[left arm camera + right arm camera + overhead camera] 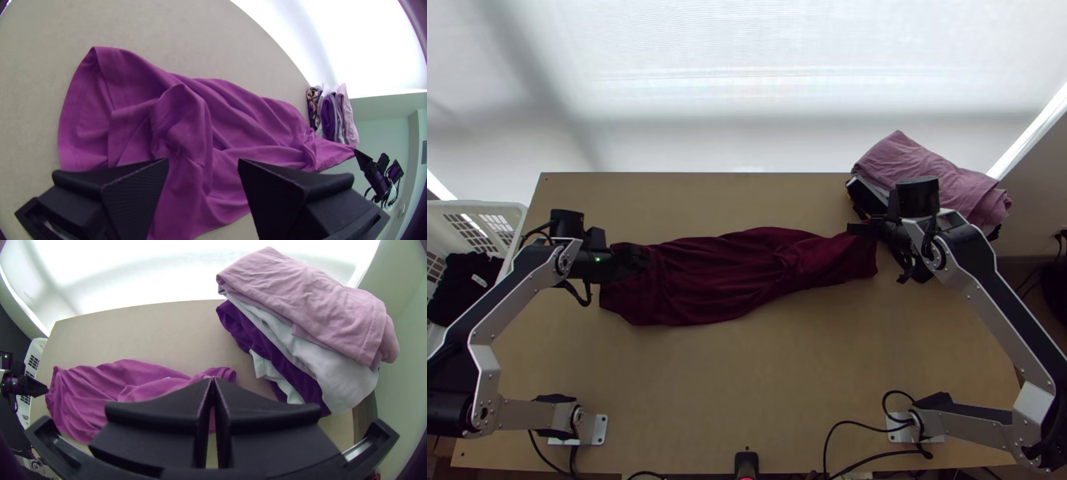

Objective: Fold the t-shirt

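Top view: I have both arms bent outward, the left gripper at the left end of the maroon t-shirt, the right gripper at its other end. The shirt lies long and rumpled across the surface. My left wrist view shows parted fingers above cloth, and the right gripper clenched on a pointed end. From the right wrist, I make out pink, white and purple layers in the clothes stack.

Maroon t-shirt, bunched across the table
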